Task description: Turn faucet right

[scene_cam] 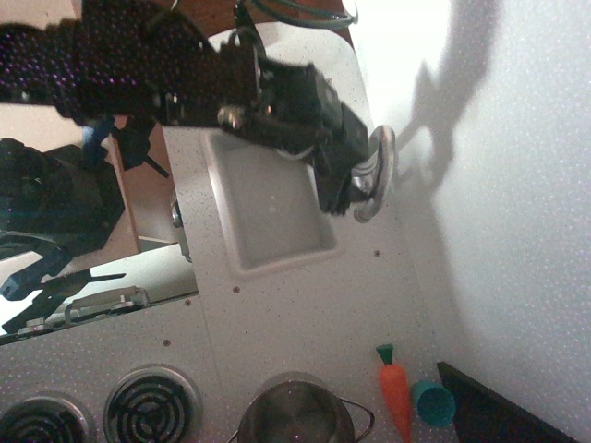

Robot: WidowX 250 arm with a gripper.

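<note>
The faucet (377, 173) is a shiny silver arched tap at the right rim of the white sink (268, 214). Its spout now lies along the counter beside the sink, its tip pointing toward the lower edge of the view. My gripper (343, 185), black on a dark purple-speckled arm, is pressed against the faucet's left side, over the sink's right edge. Its fingers are hidden by the gripper body, so I cannot tell whether they are open or closed.
A toy carrot (396, 389) and a teal cup (433, 403) lie on the counter at the bottom right. A metal pot (297, 413) and stove burners (150, 406) are at the bottom. A small silver knob (175, 213) is at the sink's left. The wall is at the right.
</note>
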